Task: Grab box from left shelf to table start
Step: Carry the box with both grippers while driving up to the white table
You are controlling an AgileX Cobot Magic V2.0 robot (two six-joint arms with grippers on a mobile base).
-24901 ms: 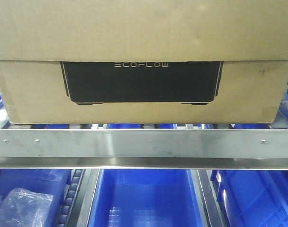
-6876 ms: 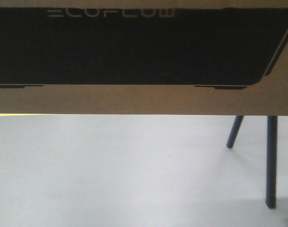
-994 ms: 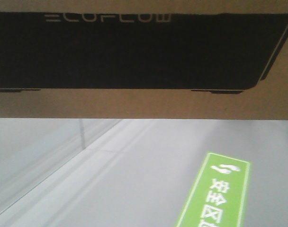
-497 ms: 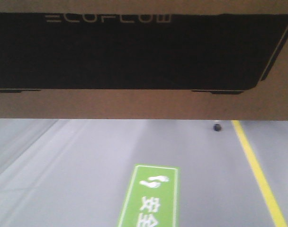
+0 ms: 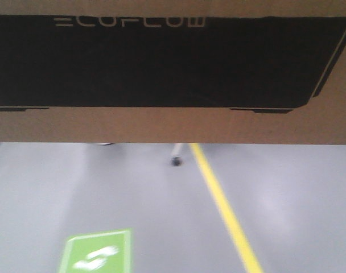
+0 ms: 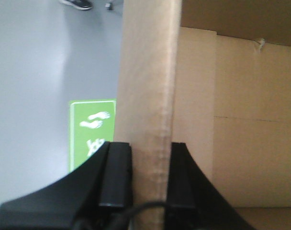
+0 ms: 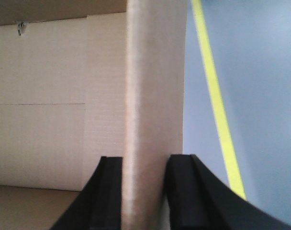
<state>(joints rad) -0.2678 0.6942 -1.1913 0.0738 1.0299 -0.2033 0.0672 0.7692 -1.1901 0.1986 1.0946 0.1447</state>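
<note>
Spanning my two arms lengthwise, the box (image 5: 161, 124) hung above the grey floor (image 5: 133, 199); my left fingers (image 6: 116, 177) and right fingers (image 7: 108, 191) each pinched one upright end wall; no table was in sight.

Front view is pretty dim and soft: the box (image 5: 161, 122) looks murky brown, its black panel (image 5: 156, 62) swallows nearly all detail, and the green floor sign (image 5: 96, 257) is smeared by motion blur. Both wrist views are brighter, with a pale sheen on the grey floor (image 6: 40, 72), but the close cardboard edge is fuzzy.
</note>
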